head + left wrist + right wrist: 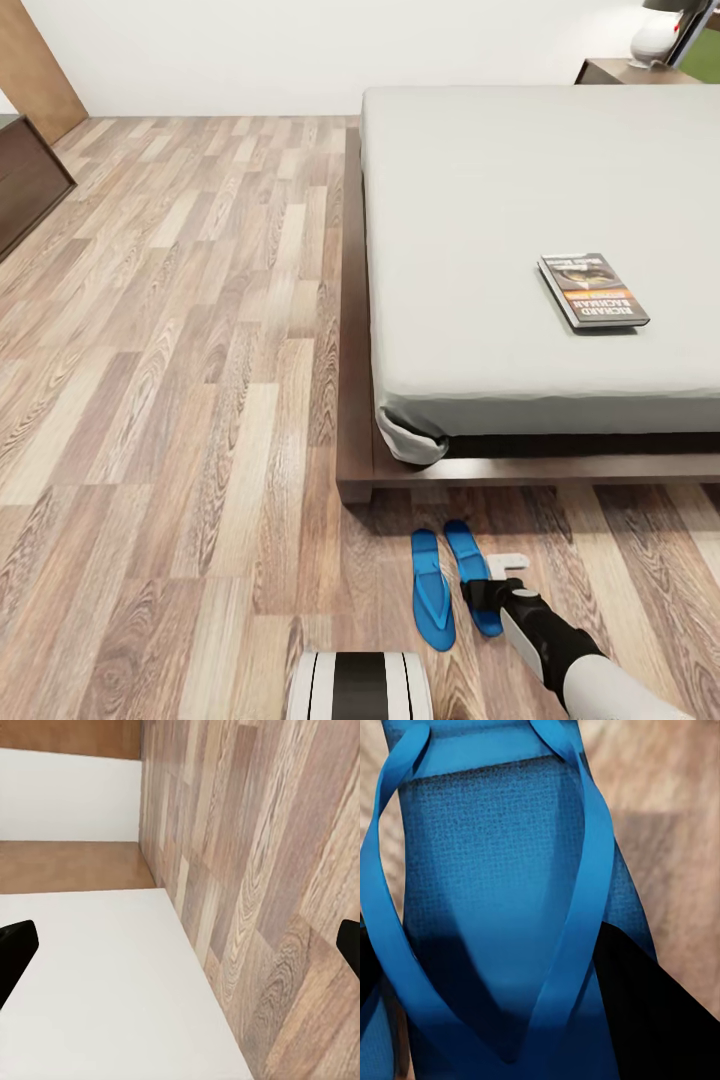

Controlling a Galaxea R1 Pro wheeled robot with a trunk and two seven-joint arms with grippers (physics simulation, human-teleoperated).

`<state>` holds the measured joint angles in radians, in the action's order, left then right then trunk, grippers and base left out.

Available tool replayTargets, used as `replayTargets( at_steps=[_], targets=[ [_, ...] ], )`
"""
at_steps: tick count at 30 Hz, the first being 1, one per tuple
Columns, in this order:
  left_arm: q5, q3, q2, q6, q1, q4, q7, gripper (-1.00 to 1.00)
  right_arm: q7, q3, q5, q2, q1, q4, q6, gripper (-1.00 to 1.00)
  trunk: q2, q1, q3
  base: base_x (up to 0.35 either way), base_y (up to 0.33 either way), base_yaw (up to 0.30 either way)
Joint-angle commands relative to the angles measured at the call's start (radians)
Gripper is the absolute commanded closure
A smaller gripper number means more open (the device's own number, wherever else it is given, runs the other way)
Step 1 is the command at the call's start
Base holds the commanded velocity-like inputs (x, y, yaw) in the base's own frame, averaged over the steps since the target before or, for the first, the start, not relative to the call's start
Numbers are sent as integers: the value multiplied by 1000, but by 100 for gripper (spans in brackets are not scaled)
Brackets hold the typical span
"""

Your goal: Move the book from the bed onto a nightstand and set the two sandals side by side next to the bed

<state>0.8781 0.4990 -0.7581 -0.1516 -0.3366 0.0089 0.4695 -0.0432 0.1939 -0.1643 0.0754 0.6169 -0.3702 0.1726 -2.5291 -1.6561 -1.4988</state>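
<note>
The book (593, 290) lies flat on the pale mattress of the bed (520, 180), near its front edge. On the floor just off the bed's near corner, the two blue sandals lie side by side: the left sandal (432, 592) and the right sandal (468, 560). My right gripper (490, 597) sits low over the right sandal's near end. In the right wrist view its black fingers (660, 1020) bracket the sandal (495, 892) at both edges. My left gripper (180, 952) is open over bare floor. A nightstand (620, 70) stands at the bed's far end.
A white lamp (655, 40) stands on the nightstand. A dark wooden cabinet (30, 175) lines the left wall. Wood-plank floor (180, 380) stretches wide left of the bed. My base (360, 685) is close to the sandals.
</note>
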Motion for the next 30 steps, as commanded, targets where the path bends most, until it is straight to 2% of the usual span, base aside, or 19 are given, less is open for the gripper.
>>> replayTargets(
  at_steps=[1,13,16,30],
  targets=[
    [10,9,0,-3,-1,1,1,-100,-7,8,-11,1,1,0,5,100,0,0,0,0,0,0],
    [10,9,0,-3,-1,1,1,-100,-7,7,-10,1,14,1,5,100,0,0,0,0,0,0],
    [10,9,0,-3,-1,1,0,-100,-7,7,-10,1,17,1,5,100,-1,-1,-12,0,0,0],
    [10,10,0,-3,-1,1,1,-100,-7,7,-9,1,18,2,5,100,-1,-1,-12,0,0,0]
  ],
)
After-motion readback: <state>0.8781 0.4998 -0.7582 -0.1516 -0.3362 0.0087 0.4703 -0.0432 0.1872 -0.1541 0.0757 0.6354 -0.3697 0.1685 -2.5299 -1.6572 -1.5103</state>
